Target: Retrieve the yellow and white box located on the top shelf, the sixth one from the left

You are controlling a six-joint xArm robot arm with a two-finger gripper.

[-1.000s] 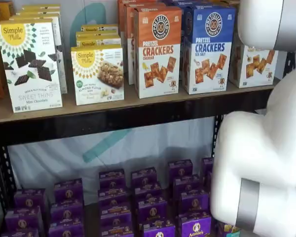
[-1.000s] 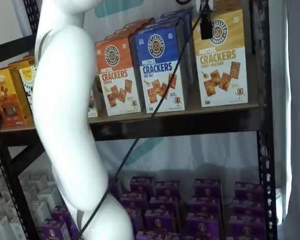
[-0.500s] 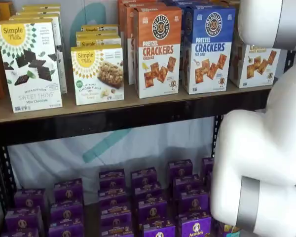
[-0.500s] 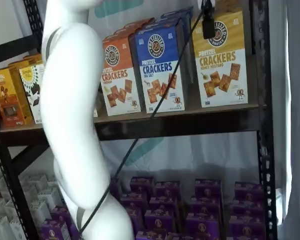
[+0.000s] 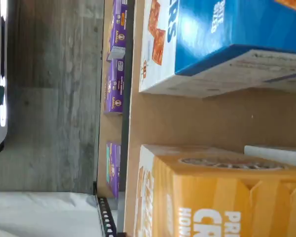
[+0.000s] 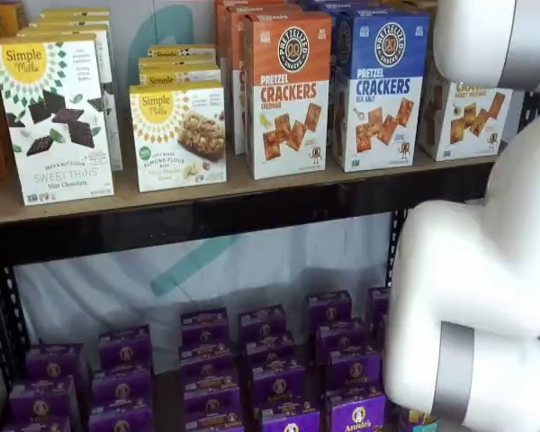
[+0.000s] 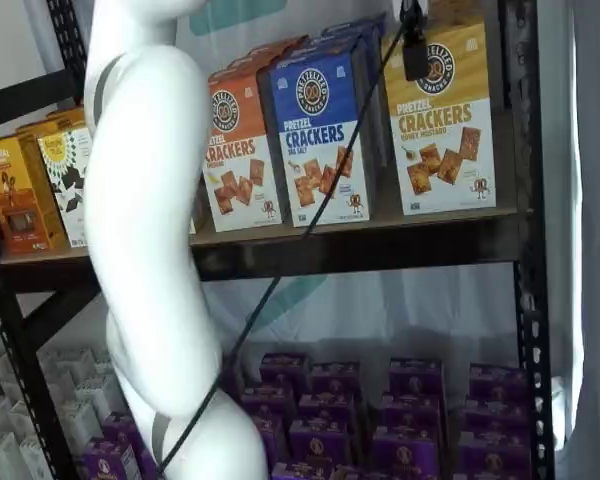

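The yellow and white box [image 7: 440, 118] stands upright on the top shelf [image 7: 360, 245], just beside the blue-topped cracker carton [image 7: 318, 135]. It looks light, stiff and smooth-sided; its two narrow side faces suit a squeeze. One black finger [image 7: 415, 55] hangs before its logo; the fingers stand spread wide, holding nothing.

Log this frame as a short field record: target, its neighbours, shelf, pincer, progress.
target: yellow box, upright at the right end of the top shelf, still in its row
neighbour: blue box beside it, a bare strip of board between them; orange box next along
below: purple boxes on the lower level
pincer: one black finger with cable at the top edge in a shelf view, in front of the yellow box's top band; gap not seen
progress: box not yet gripped
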